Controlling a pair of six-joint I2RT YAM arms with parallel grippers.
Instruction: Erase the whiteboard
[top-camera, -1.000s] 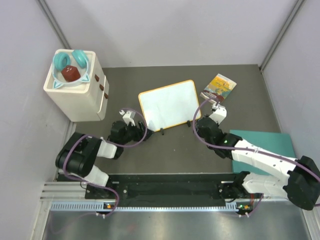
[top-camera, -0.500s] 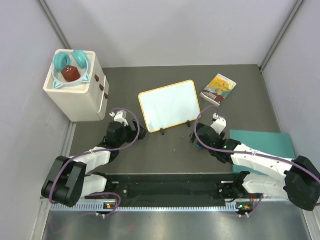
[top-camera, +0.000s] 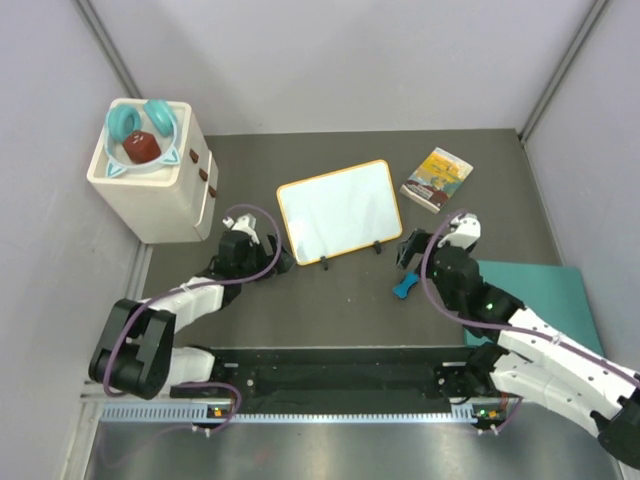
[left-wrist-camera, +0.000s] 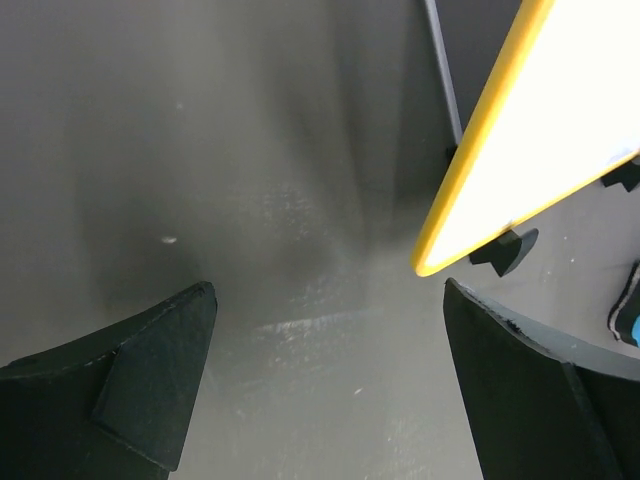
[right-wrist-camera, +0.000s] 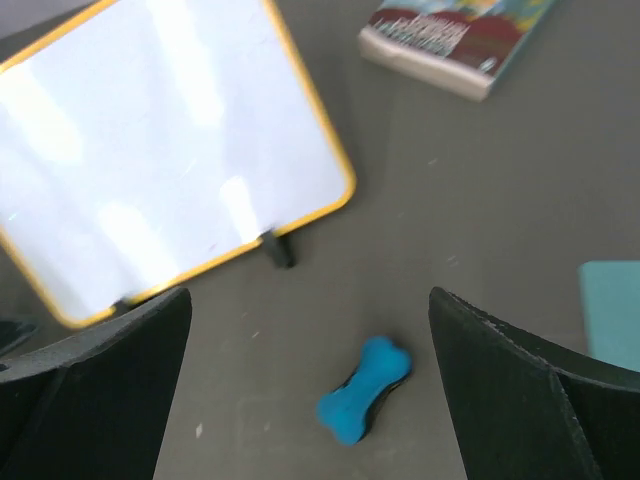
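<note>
Clean-faced whiteboard (top-camera: 338, 210) standing between two empty grippers

The whiteboard stood tilted on the dark table (top-camera: 330, 310), its face plain white and its two black feet on the edge nearest the arms. The left gripper (left-wrist-camera: 326, 290) sat just off the whiteboard's near left corner, fingers spread wide and grasping nothing. The right gripper (right-wrist-camera: 308, 295) hung beyond the whiteboard's near right corner, fingers likewise spread and empty. A blue bone-shaped eraser (top-camera: 404, 289) lay on the table near that same corner. A yellow-covered book (top-camera: 438, 178) lay right of the whiteboard, a teal mat (top-camera: 540, 290) further right and nearer the arms, and a white box (top-camera: 150, 190) carrying teal headphones (top-camera: 140, 125) well to the whiteboard's left.
</note>
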